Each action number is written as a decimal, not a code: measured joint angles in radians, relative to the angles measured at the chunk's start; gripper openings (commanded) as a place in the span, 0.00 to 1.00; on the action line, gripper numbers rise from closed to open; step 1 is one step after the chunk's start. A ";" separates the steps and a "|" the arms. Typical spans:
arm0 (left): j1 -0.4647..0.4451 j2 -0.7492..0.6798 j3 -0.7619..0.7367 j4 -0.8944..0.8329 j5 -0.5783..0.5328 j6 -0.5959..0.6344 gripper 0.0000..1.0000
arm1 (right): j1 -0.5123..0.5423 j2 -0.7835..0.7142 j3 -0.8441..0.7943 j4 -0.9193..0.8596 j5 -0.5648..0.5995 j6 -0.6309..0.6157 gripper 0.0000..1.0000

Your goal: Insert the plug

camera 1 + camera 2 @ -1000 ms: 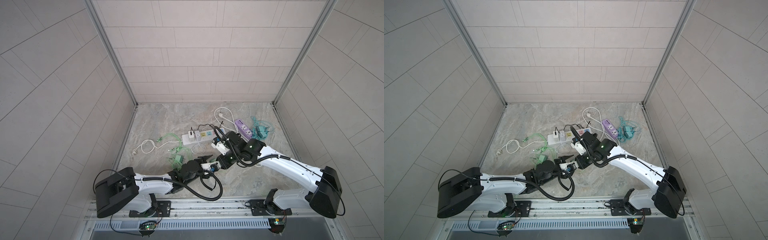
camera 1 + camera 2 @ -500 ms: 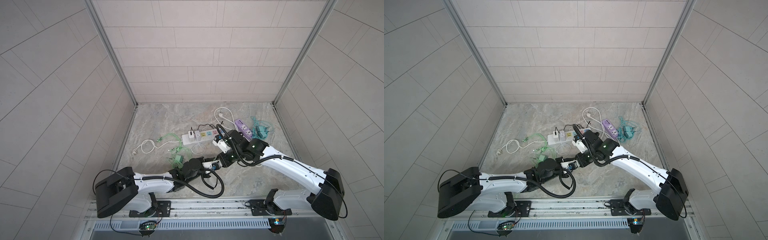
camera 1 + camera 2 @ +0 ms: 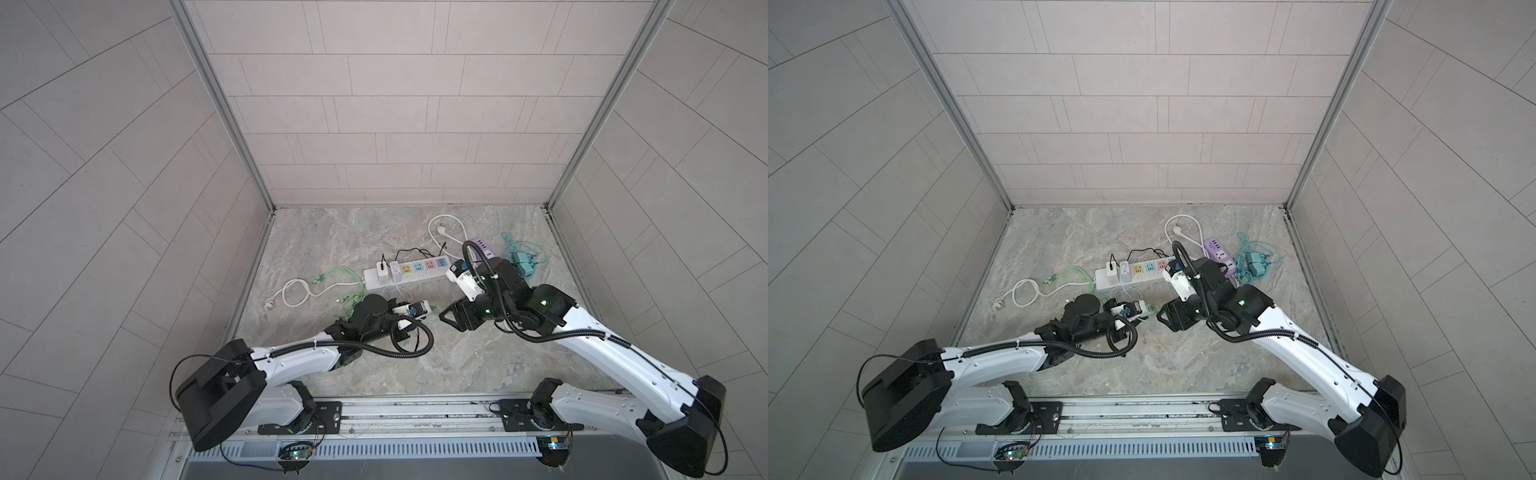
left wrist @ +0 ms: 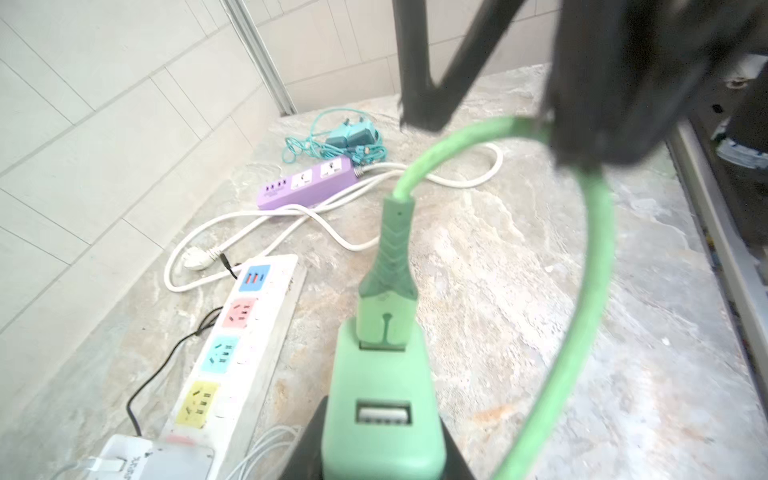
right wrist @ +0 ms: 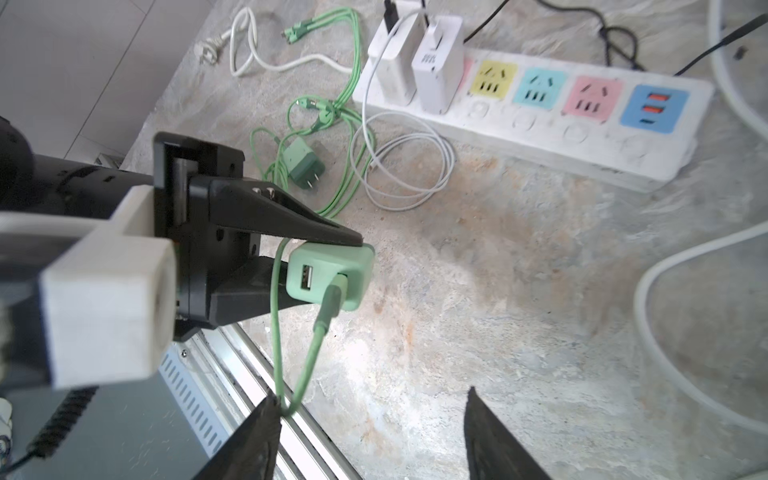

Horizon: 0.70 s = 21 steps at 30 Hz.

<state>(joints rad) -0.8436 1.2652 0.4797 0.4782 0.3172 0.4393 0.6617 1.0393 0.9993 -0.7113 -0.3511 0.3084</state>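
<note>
My left tool is clenched on the green charger, near the white power strip on the counter. The green cable has its plug seated in one charger port. My right tool hangs released, with the cable looping beside it.

Under the right claw lay a marbled grey-beige stone floor. Beyond the claw and on both its sides rose walls of pale rectangular tiles, joined by metal corner strips. The light was soft and even, perhaps from overhead.
</note>
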 measured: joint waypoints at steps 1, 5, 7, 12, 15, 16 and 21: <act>0.008 0.000 0.014 -0.034 0.024 0.007 0.13 | -0.006 -0.021 -0.005 0.000 0.007 -0.004 0.67; 0.038 0.000 0.078 -0.158 0.116 0.040 0.12 | -0.014 -0.073 -0.036 0.027 0.022 -0.017 0.62; 0.061 0.001 0.129 -0.245 0.184 0.058 0.11 | -0.012 -0.087 -0.080 0.068 0.016 -0.016 0.60; 0.135 0.025 0.287 -0.436 0.330 0.097 0.11 | 0.025 -0.111 -0.209 0.179 0.015 -0.017 0.60; 0.167 0.054 0.340 -0.501 0.419 0.111 0.11 | 0.075 -0.145 -0.261 0.248 0.019 -0.026 0.60; 0.172 0.068 0.352 -0.521 0.451 0.116 0.10 | 0.090 -0.159 -0.273 0.279 0.018 -0.035 0.60; 0.182 0.146 0.389 -0.620 0.575 0.155 0.08 | 0.125 -0.178 -0.286 0.402 0.027 -0.079 0.59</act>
<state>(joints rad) -0.6617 1.4117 0.8684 -0.1421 0.8917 0.5941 0.7864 0.8616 0.7136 -0.3096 -0.3244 0.2295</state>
